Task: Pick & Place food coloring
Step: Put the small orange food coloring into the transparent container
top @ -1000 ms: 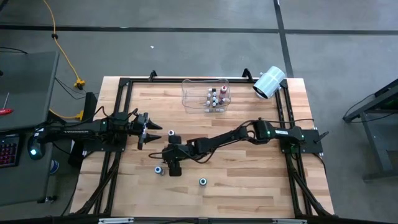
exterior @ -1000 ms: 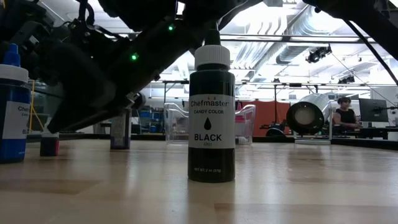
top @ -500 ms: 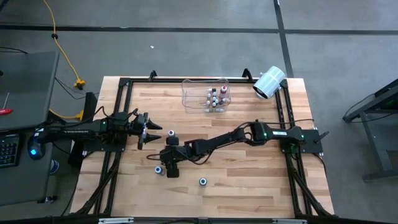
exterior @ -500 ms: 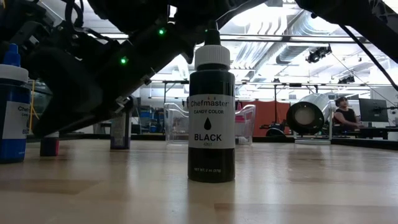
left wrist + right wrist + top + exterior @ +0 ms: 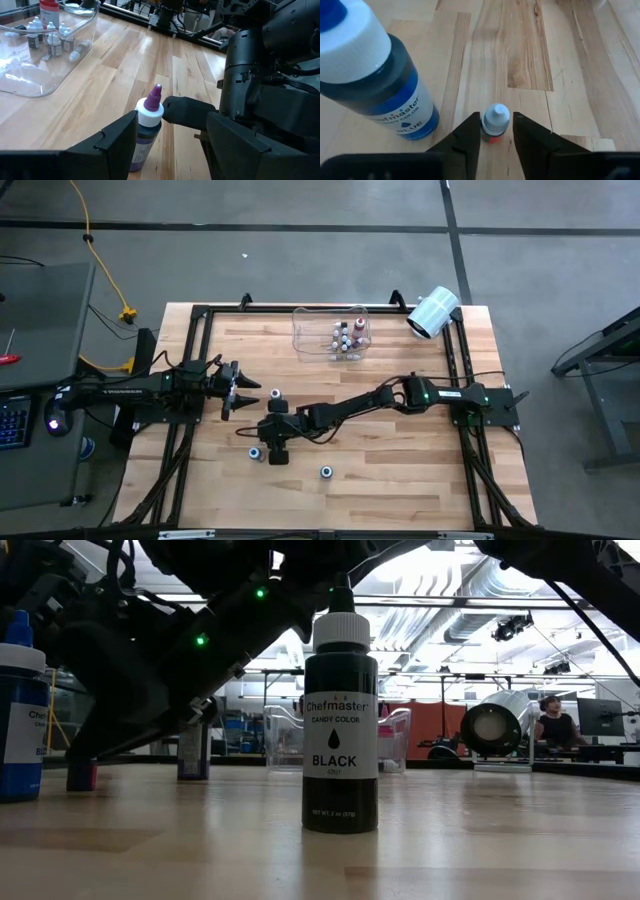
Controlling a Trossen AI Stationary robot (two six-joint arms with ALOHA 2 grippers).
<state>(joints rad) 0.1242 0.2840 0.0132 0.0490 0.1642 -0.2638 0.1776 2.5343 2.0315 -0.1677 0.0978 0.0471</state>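
The bench (image 5: 400, 465) is pale wood planks in a black frame on a grey concrete floor; the low view shows a lit workshop behind, with a person (image 5: 553, 725) seated far right. A clear bin (image 5: 331, 332) at the far edge holds small bottles upright. The right pincer (image 5: 496, 136) is low at the near left, fingers spread either side of a tiny white-capped bottle (image 5: 495, 123) standing upright, not clenched. A blue bottle (image 5: 375, 80) stands just beside it. The left pincer (image 5: 250, 389) waits at the left, released, a purple bottle (image 5: 146, 128) upright before it.
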